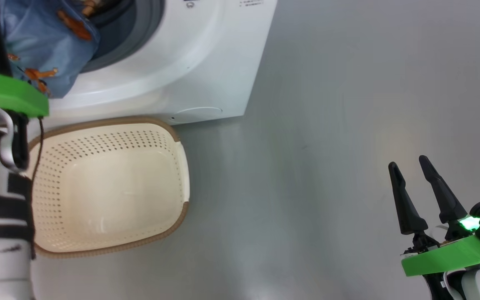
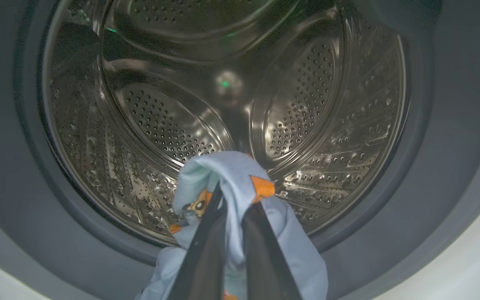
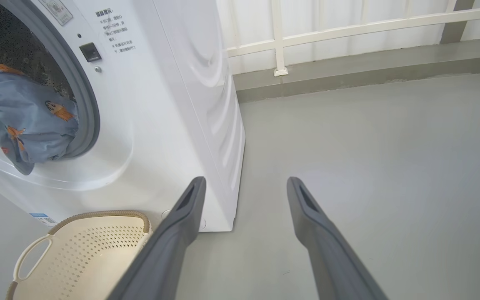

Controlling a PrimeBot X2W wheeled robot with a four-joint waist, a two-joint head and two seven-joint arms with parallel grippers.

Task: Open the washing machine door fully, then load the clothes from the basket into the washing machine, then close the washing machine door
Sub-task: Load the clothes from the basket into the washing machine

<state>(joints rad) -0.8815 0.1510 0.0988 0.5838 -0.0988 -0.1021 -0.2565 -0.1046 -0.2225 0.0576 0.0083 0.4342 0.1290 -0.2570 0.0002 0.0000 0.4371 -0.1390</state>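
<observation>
**Loading stage at the drum opening.** The left end effector is closed narrowly on the blue-grey fabric clothes with small orange motifs. A fold of cloth is pinched between its two long dark fingers and bunched over their tips. The bundle hangs in the mouth of the big white front-loading washing machine, in front of the perforated steel drum and inside the ring of the grey rubber gasket. In the right wrist view its lower fold appears to drape over the gasket's bottom lip, though contact cannot be confirmed. The small cream plastic basket with perforated sides and brown woven-look rim stands on the grey floor just in front of the machine's base, below the opening, with its bare bottom in view. The right end effector hovers over the floor to the robot's right, well apart from machine and basket, fingers spread wide and gripping nothing.
</observation>
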